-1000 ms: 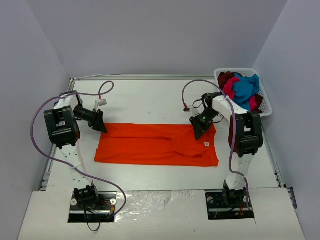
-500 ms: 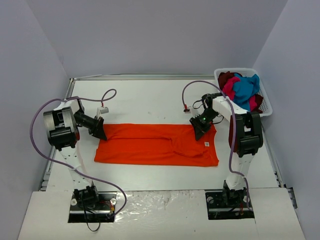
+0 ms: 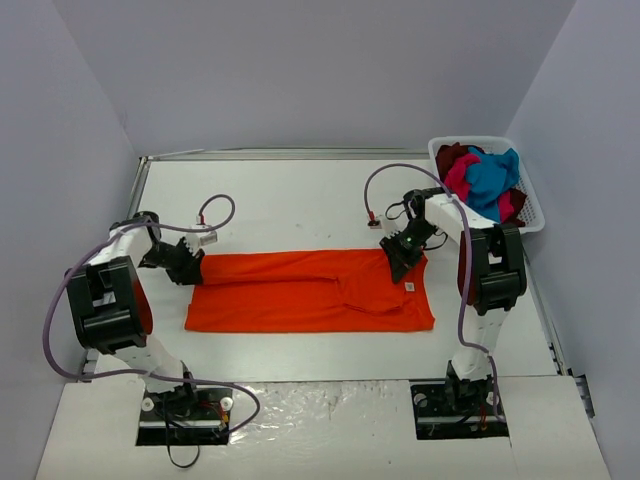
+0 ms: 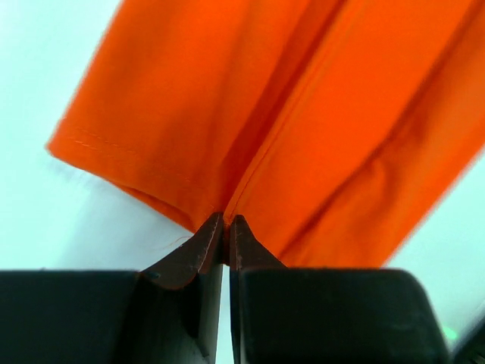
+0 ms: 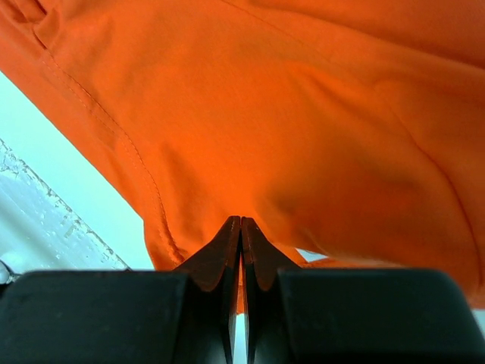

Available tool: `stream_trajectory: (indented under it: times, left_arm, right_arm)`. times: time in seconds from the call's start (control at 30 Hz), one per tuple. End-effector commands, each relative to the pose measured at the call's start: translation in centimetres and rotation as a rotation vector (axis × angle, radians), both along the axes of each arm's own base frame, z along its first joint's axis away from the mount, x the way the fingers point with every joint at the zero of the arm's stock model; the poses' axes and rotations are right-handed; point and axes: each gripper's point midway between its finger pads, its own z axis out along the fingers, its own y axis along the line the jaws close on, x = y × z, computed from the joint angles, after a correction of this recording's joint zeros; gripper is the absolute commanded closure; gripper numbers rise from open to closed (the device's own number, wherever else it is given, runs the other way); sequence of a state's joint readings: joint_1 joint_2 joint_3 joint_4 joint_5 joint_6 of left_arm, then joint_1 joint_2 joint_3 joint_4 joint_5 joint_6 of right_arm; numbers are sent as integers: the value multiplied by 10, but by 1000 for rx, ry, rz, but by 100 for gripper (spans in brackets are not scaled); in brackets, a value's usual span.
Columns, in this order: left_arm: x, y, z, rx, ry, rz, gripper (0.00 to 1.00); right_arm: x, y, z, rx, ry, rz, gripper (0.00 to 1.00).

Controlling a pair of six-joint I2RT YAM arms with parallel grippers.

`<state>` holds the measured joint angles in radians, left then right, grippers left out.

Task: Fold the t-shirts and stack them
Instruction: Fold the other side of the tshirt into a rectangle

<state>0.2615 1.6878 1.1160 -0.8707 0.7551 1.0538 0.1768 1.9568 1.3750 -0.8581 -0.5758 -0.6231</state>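
The bright orange t-shirt (image 3: pixel 300 292) lies spread lengthwise on the table, a small white tag near its right end. My left gripper (image 3: pixel 190 268) is shut on the shirt's left edge; the left wrist view shows its fingertips (image 4: pixel 227 225) pinching a fold of orange cloth (image 4: pixel 303 114). My right gripper (image 3: pixel 397 258) is shut on the shirt's far right edge; the right wrist view shows its fingertips (image 5: pixel 241 226) pinching orange cloth (image 5: pixel 303 114). Teal-blue (image 3: pixel 492 175), magenta-pink (image 3: pixel 462 172) and dark red (image 3: pixel 450 156) shirts lie bunched in the basket.
A white plastic basket (image 3: pixel 532 205) stands at the table's back right corner. Purple cables loop from both arms over the table. The grey side walls stand close on both sides.
My left arm has swung toward the table's near side, pulling the shirt's left edge that way. The cloth is drawn tighter. My right gripper has barely moved.
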Motion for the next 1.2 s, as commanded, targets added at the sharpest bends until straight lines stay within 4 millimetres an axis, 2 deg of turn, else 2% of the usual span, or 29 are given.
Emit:
stream_trajectory:
  times: [0.0, 0.07, 0.1, 0.3, 0.53, 0.7, 0.73, 0.77, 0.93, 1.1, 1.17]
  left_arm:
    - [40, 30, 3, 178, -200, 75, 98]
    - [40, 36, -6, 225, -217, 86, 97]
    - [48, 39, -6, 244, -254, 92, 96]
    - [60, 46, -11, 301, -369, 115, 97]
    - [52, 39, -8, 305, -414, 82, 96]
    - [43, 40, -14, 316, -382, 80, 77]
    - [41, 41, -14, 315, -375, 90, 72]
    - [39, 41, -15, 307, -357, 107, 62]
    - [34, 34, 4, 216, -313, 174, 53]
    - [30, 23, 38, 126, -303, 228, 50]
    - [28, 23, 46, 119, -301, 256, 48]
  right_arm:
    - [-7, -6, 13, -20, 5, -16, 99]
    - [-7, -6, 13, -22, 7, -16, 99]
    - [-7, -6, 12, -23, 8, -16, 99]
    - [-8, -9, 5, -41, 33, -21, 99]
    - [-8, -9, -3, -48, 63, -23, 99]
    - [-7, -3, 1, -19, 65, -5, 98]
    - [-9, -1, 5, -11, 71, 5, 98]
    - [-8, 1, 8, -2, 63, 23, 97]
    - [-6, 17, 32, 60, 42, 100, 95]
    - [-7, 31, 38, 45, 43, 209, 95]
    - [1, 36, 36, 31, 33, 241, 96]
